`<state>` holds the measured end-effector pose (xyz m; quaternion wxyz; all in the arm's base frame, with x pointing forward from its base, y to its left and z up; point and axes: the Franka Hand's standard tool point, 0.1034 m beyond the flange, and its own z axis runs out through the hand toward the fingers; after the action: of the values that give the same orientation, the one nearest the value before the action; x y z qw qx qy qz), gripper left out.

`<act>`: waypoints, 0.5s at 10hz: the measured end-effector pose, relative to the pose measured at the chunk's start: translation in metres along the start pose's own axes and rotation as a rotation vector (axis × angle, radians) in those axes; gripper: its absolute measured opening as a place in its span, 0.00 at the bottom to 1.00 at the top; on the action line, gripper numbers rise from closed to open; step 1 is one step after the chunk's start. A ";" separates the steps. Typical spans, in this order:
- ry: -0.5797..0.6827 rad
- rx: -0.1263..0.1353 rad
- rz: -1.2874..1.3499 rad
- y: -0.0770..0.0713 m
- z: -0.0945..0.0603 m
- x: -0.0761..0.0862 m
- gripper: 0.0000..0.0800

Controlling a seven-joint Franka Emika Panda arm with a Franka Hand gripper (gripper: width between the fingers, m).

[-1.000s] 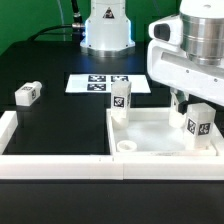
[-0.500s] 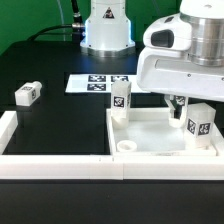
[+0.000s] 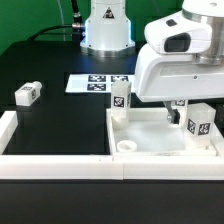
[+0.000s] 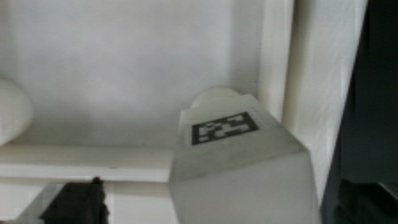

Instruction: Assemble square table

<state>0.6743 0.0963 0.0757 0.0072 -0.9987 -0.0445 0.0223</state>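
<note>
While the end effector (image 3: 180, 104) hangs over the top (image 3: 150, 135), just beside an upright leg (image 3: 200, 122), its fingers are mostly hidden, but they are apart. The top lies on the counter (image 3: 60, 120). A second leg (image 3: 121, 99) stands in its back corner toward the exterior view's left. A third leg (image 3: 27, 94) lies well apart on the counter.

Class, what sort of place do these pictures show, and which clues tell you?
Probably a robotics lab bench: a robot arm over a black table, a marker board of printed tags, and a loose tagged leg.
</note>
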 end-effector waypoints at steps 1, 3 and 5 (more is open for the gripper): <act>0.000 0.000 -0.016 0.001 0.001 0.000 0.81; -0.001 0.000 -0.010 0.001 0.001 0.000 0.49; -0.001 0.000 0.007 0.001 0.001 -0.001 0.36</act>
<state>0.6739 0.0950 0.0743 0.0070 -0.9989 -0.0408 0.0229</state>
